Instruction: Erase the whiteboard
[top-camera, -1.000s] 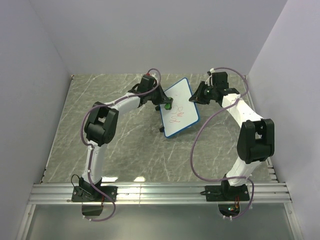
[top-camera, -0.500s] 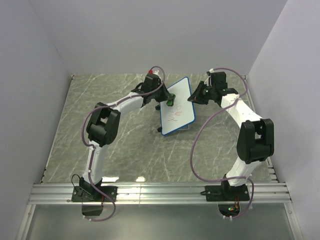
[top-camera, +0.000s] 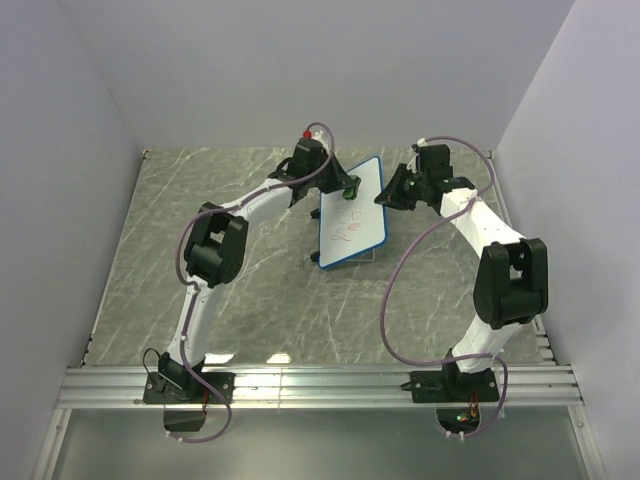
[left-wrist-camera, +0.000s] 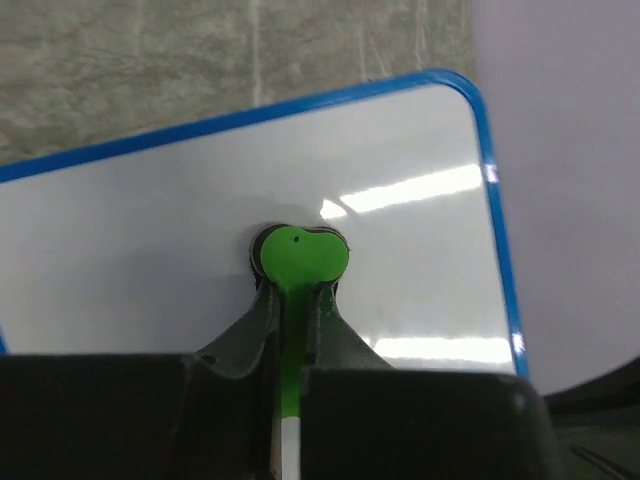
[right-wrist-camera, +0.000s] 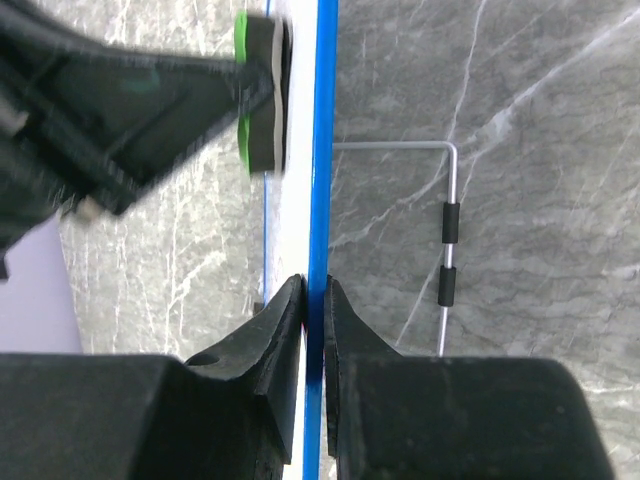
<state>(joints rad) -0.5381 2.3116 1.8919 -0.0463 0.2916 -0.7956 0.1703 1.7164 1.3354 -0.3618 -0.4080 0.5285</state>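
The whiteboard (top-camera: 362, 226), white with a blue frame, stands tilted at mid table, with red scribbles on its lower face. My left gripper (top-camera: 348, 186) is shut on the small green eraser (left-wrist-camera: 299, 257) and presses it against the board's upper part, where the face (left-wrist-camera: 150, 240) is white. My right gripper (top-camera: 388, 196) is shut on the board's right edge; the right wrist view shows the blue frame (right-wrist-camera: 323, 150) pinched between the jaws. The eraser (right-wrist-camera: 257, 90) shows there against the board's face.
A thin wire stand (right-wrist-camera: 447, 230) with black sleeves sticks out behind the board. The table is grey marble (top-camera: 200, 220). Plain walls close in at the back and on both sides.
My left gripper has moved the eraser up and to the right across the board. The board has tilted up more steeply, and its lower edge has shifted up and left.
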